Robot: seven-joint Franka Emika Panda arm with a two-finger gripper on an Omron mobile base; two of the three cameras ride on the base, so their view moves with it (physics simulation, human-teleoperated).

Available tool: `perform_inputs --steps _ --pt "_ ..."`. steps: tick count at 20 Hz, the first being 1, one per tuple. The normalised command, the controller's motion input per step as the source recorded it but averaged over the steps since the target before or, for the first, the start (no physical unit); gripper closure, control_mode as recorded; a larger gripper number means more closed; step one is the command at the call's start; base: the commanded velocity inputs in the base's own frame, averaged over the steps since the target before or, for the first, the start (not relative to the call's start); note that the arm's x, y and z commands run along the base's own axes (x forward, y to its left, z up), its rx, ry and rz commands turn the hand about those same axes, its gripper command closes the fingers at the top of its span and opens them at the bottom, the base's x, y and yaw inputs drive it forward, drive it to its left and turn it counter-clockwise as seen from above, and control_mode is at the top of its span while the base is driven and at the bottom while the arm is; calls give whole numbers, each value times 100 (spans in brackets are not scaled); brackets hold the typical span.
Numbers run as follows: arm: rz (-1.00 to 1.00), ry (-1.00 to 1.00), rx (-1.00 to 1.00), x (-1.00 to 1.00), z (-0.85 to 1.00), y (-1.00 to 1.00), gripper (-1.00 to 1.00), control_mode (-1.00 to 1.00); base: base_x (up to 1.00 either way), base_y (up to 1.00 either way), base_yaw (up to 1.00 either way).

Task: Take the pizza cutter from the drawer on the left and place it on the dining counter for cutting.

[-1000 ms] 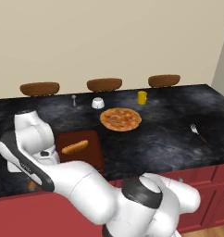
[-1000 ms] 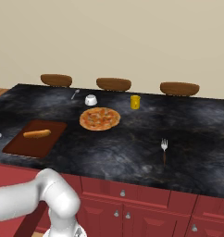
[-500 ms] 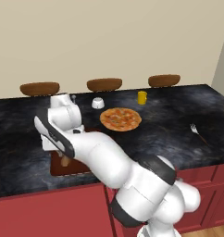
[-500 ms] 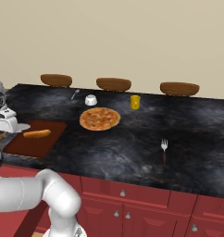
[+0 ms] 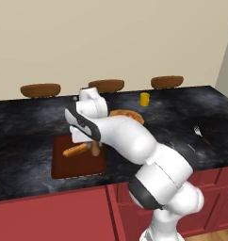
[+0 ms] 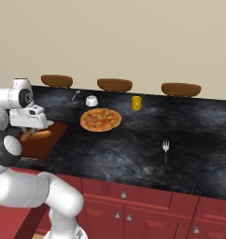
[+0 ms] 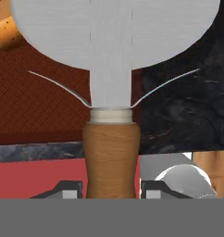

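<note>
Compared with half a second before, the arm had swung further right across the left base view, and its white hand now hung over the right part of the dark red cutting board (image 5: 78, 162) rather than at the board's left edge. In the right base view the hand had moved in from the left border and sat above the board (image 6: 40, 142). The things on the counter lay where they had been.

The gripper (image 7: 111, 187) was clenched on the pizza cutter (image 7: 111, 152): in the hand view its brown wooden handle rose between the two dark fingertips (image 7: 67, 190), with the silver neck and broad round wheel above it. From the left base view the brown handle (image 5: 95, 148) showed just under the hand, above the board.

A long orange-brown bread roll (image 5: 75, 150) lay on the board beside the cutter. The black marbled counter (image 5: 182, 122) carried the pizza (image 6: 100, 119), partly hidden by the arm in the left base view. Behind it stood a small white bowl (image 6: 91, 101), a spoon (image 6: 75, 94) and a yellow cup (image 6: 136, 102). A fork (image 6: 165, 150) lay well apart to the right. Three brown stool tops (image 6: 115, 84) lined the far edge. Red cabinet fronts (image 6: 147, 210) with small silver knobs ran below the counter.
</note>
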Motion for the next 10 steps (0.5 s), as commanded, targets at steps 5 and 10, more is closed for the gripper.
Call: perform_inputs --steps 5,10 --pt "2 -1 0 47 0 -100 100 -100 0 0 0" --pt "1 -1 3 54 -3 -100 100 -100 0 0 0"
